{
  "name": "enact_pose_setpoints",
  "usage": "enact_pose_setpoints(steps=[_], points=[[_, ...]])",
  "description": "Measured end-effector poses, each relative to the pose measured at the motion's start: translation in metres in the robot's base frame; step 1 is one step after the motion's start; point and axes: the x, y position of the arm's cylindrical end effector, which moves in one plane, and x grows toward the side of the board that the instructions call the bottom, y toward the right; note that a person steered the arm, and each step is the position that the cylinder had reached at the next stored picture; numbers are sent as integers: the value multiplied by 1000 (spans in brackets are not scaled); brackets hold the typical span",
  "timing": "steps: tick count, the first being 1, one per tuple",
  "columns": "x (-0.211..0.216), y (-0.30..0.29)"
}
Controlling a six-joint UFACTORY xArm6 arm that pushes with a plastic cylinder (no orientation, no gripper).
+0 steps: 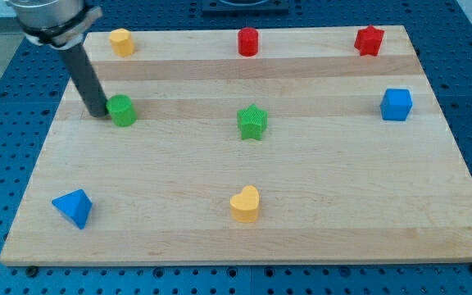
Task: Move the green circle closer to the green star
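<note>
The green circle (123,110) sits on the wooden board (244,221) at the view's left, upper half. The green star (252,122) lies near the board's middle, well to the circle's right. My tip (96,112) is down on the board right against the circle's left side. The dark rod rises from it up and to the left.
A yellow hexagon-like block (121,41), a red cylinder (247,41) and a red star (369,40) line the top edge. A blue cube (397,104) is at the right. A blue triangle (74,207) and a yellow heart (246,204) are near the bottom.
</note>
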Motion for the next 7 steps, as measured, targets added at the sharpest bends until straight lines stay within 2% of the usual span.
enact_pose_setpoints(steps=[3, 7], points=[[0, 98], [27, 134]])
